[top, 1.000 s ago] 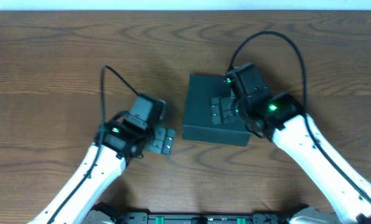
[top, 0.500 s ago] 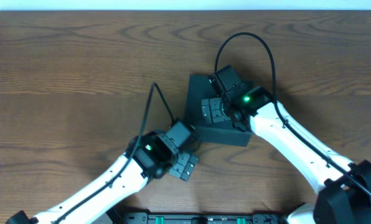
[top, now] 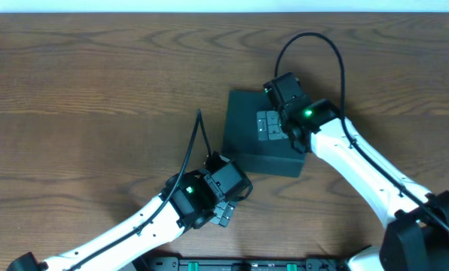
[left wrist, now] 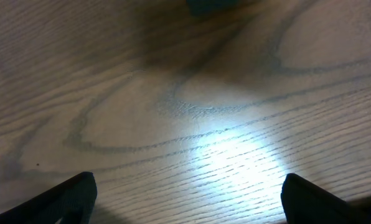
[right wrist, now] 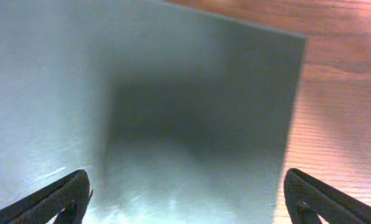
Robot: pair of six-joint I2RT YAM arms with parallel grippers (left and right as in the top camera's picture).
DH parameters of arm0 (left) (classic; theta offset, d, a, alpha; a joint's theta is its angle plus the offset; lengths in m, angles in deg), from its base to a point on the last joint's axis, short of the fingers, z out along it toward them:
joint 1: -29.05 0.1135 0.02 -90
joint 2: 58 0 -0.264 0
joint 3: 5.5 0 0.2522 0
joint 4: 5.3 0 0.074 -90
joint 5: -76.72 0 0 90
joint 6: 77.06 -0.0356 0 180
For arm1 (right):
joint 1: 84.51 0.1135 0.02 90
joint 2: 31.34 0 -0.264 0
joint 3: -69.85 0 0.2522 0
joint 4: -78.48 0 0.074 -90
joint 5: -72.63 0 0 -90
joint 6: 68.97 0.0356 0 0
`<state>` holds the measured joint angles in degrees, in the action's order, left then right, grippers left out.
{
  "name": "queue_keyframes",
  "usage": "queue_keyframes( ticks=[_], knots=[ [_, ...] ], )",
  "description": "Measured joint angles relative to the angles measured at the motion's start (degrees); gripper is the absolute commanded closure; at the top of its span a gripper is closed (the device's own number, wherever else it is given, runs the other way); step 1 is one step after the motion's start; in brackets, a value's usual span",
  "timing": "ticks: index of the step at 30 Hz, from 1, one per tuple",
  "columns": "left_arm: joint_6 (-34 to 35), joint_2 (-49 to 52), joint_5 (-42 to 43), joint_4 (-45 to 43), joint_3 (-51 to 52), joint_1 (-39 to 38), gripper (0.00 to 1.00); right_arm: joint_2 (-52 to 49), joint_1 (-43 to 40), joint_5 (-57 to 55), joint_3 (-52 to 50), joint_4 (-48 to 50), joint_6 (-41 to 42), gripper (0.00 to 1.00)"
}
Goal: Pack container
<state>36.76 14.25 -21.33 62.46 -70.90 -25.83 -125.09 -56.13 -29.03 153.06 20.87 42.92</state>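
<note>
Note the container (top: 258,143) lying closed just right of the middle of the counter (top: 74,90), near-square, turned slightly off the counter edges; long axis not discernible. Note the right claw (top: 268,126) spread wide above the lid. Note the left claw (top: 223,213) spread wide over the counter, near the container's front-left corner.

You see the container (right wrist: 173,93) filling most of your view, its flat top darkest at the middle. Table (right wrist: 344,99) shows past its right edge. The right gripper (right wrist: 188,202) stands wide apart above it, holding nothing.
</note>
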Motion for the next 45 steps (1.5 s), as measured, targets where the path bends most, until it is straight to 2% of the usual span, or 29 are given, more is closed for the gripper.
queue_keyframes(
  ticks=[5, 18, 26, 45],
  knots=[
    [-0.13, 0.22, -2.56, -0.48, 0.00, 0.00, 0.04, -0.09, -1.77, 0.07, -2.91, 1.09, 0.02, 0.01],
    [-1.36, 8.35, -4.83, -5.97, 0.00, 0.00, 0.04, -0.04, -1.86, 0.59, -4.57, 3.87, 0.04, 0.01],
    [-1.42, 10.32, -9.29, -13.42, 0.00, 0.26, 0.04, -0.04, -1.86, 0.76, -4.83, 4.92, 0.02, 0.01],
    [-1.57, 18.99, -13.03, -24.70, 0.55, 7.08, 0.05, -0.04, -1.86, 0.83, -5.09, 5.92, 0.02, 0.01]
  ],
)
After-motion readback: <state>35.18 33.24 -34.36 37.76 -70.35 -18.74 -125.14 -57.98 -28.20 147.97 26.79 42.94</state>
